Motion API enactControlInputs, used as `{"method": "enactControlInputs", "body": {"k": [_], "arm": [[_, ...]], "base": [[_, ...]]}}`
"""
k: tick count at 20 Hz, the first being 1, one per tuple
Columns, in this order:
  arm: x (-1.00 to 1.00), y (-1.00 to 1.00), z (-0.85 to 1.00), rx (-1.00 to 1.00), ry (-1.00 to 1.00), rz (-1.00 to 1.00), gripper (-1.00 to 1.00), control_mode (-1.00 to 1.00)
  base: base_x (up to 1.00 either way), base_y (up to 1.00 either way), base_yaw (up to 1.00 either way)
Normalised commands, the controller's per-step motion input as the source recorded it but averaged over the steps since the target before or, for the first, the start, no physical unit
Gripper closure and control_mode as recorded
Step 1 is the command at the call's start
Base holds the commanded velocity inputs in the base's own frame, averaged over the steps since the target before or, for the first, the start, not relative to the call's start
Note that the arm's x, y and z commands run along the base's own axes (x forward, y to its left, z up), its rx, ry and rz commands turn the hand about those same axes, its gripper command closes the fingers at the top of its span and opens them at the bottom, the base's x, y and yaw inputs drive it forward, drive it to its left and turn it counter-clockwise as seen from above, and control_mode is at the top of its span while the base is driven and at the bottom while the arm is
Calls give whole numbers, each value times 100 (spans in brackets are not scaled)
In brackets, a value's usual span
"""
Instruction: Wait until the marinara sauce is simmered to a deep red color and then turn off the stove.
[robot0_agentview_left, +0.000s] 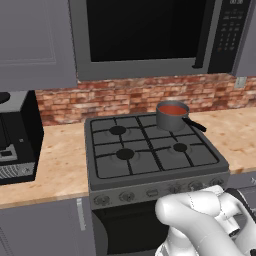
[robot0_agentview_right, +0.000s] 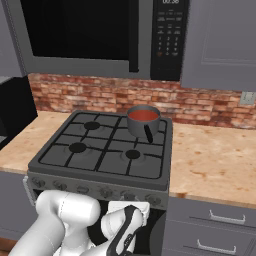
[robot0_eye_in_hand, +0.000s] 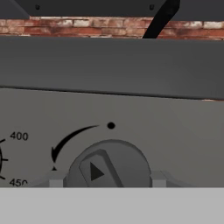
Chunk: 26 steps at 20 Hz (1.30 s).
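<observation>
At the stove's (robot0_agentview_left: 150, 150) front panel the gripper (robot0_eye_in_hand: 107, 181) is clamped on a round knob (robot0_eye_in_hand: 109, 164), a fingertip each side; on the back right burner sits the saucepan (robot0_agentview_left: 171, 117) of red marinara sauce (robot0_agentview_left: 172, 109)

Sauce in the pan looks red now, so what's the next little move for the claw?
Probably twist the knob toward off: the claw sits closed around it, and the marinara sauce already looks red in its saucepan on the stove.
</observation>
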Motion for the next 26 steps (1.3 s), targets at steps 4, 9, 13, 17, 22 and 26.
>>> {"method": "enactControlInputs", "body": {"k": [4, 9, 13, 17, 22, 26], "arm": [[0, 0, 0, 0, 0, 0, 100, -100], [0, 0, 0, 0, 0, 0, 100, -100], [0, 0, 0, 0, 0, 0, 100, -100], [0, 0, 0, 0, 0, 0, 100, -100], [0, 0, 0, 0, 0, 0, 100, -100], [0, 0, 0, 0, 0, 0, 100, -100]], "base": [[0, 0, 0], [0, 0, 0], [0, 0, 0], [0, 0, 0], [0, 0, 0], [0, 0, 0]]}}
